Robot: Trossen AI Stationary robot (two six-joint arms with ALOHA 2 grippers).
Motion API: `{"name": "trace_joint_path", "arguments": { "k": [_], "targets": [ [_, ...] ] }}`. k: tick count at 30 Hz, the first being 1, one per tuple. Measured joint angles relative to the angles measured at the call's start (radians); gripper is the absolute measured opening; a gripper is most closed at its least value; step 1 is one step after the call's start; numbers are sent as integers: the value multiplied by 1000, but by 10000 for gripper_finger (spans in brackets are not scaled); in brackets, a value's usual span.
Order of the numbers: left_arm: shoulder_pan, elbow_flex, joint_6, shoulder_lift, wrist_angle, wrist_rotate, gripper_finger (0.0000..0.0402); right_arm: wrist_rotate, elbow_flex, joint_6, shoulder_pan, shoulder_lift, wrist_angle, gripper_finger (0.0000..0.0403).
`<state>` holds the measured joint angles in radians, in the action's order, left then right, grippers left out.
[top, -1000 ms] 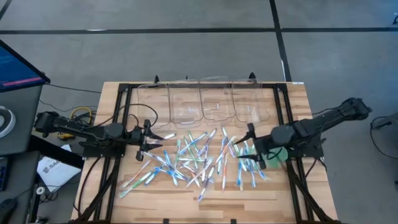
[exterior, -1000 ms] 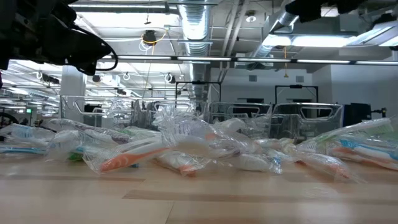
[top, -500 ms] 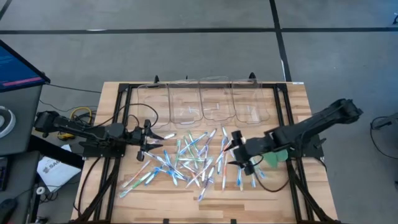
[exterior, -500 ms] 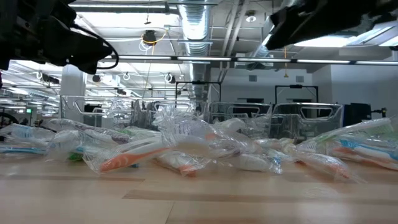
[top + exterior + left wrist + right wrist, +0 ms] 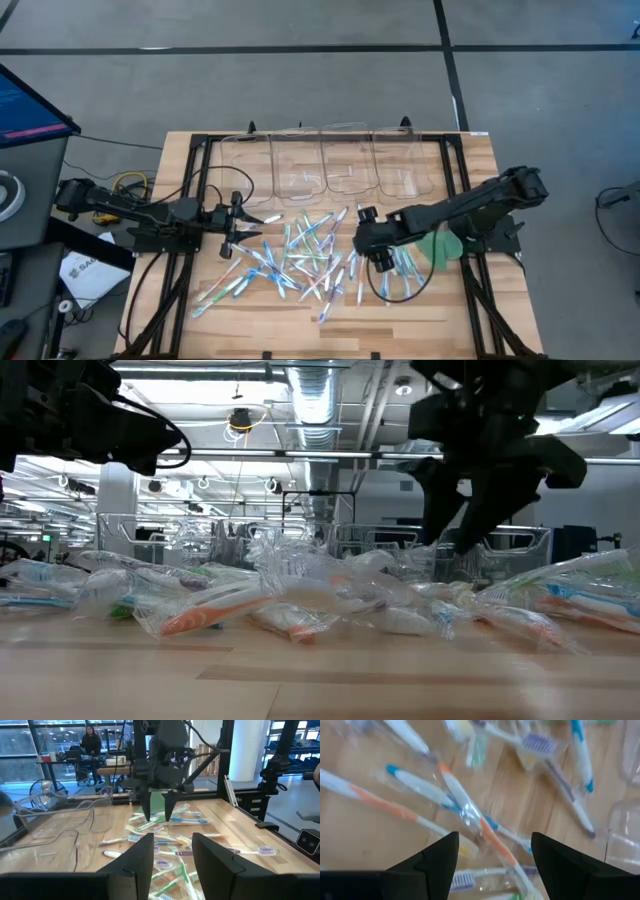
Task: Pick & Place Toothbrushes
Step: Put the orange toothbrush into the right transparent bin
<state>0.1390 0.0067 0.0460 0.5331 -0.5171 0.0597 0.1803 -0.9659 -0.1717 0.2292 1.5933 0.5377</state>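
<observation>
R gripper (image 5: 490,857), fingers apart, empty: hangs just above toothbrushes (image 5: 310,255). Orange-handled brush (image 5: 470,812) directly under, long axis slanting across finger gap. L gripper (image 5: 172,852) part-open, empty, farther off beside pile.

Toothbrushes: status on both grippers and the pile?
Right gripper open, poised over the toothbrushes, nothing held. Left gripper waiting at the pile's left edge, empty. Clear bins behind the pile; nothing blocking.
</observation>
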Motion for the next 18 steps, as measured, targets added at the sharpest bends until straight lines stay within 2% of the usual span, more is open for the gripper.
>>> {"name": "trace_joint_path", "arguments": {
  "k": [13, 18],
  "targets": [
    [0, 0, -22, 4, -1, -4, 129, -78, -27, -170, -70, 70, 50, 244],
    [0, 0, -22, 6, 0, -3, 129, -109, -31, -248, -69, 120, 17, 244]
  ]
}}
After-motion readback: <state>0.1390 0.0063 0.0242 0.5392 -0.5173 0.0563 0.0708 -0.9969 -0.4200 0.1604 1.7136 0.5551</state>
